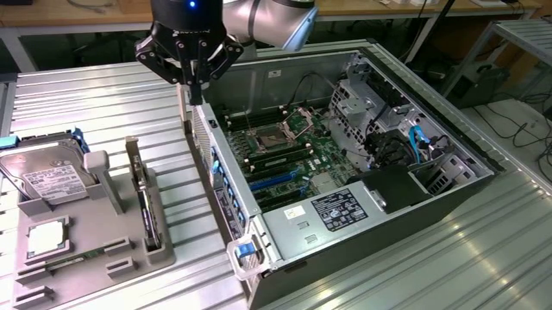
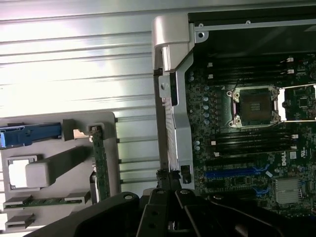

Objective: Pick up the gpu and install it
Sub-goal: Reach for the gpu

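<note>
We see the black tool (image 1: 196,95) hanging from a round silver arm (image 1: 276,22). Its two fingers are pressed tight together with nothing between them. It points straight down, just over the top edge of the big open computer case (image 1: 258,81), at the wall on the exterior view's left.

Inside the case lies a green board (image 1: 298,158) with a square shiny socket (image 1: 267,139) (its little lid is flipped up) and long black and blue slots. A flat silver box with a dark sticker (image 1: 337,210) sits close by. A thin blue cable (image 1: 417,143) curls among the black parts on the exterior view's right.

The gpu (image 1: 148,216) is well apart from the tool. It stands on its edge in a slot of the grey plastic tray (image 1: 95,223) on the exterior view's left. It is a thin dark card with a long silver metal strip sticking up at one end. In the same tray rest a boxy silver hard drive (image 1: 48,171) with a white label and a small square silver chip (image 1: 48,237).

Tray and case both sit on a table (image 1: 95,97) of shiny metal with long straight ridges. Behind it we see wooden benches (image 1: 77,13). Black cables (image 1: 526,129) lie on the floor on the exterior view's right.
</note>
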Action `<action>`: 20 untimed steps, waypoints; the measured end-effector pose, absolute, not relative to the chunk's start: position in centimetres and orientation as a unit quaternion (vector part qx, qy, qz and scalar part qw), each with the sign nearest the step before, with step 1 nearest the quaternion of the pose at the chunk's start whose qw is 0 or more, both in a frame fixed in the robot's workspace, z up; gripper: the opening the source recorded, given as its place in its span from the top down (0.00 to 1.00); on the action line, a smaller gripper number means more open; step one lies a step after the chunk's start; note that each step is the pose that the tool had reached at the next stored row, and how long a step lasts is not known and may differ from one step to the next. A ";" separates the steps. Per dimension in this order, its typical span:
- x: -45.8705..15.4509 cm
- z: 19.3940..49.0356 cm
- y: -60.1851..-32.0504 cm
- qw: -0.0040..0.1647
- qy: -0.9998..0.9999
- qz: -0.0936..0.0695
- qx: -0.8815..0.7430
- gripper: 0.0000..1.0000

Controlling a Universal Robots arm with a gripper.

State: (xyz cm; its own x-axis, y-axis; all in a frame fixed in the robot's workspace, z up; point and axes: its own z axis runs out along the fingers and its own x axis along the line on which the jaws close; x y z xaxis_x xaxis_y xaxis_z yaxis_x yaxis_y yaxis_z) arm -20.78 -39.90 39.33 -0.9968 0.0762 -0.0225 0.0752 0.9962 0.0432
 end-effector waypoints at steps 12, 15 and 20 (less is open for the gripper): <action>-21.9 39.3 -39.9 0.012 0.999 0.021 0.038 0.89; -22.2 39.3 -39.9 0.012 0.999 0.021 0.038 0.89; -22.8 39.3 -39.9 0.012 0.999 0.021 0.038 0.89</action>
State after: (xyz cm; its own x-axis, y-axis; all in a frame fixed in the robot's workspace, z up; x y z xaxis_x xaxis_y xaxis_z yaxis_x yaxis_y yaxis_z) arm -22.80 -39.90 39.33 -0.9968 0.0762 -0.0221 0.0752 0.9962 0.0432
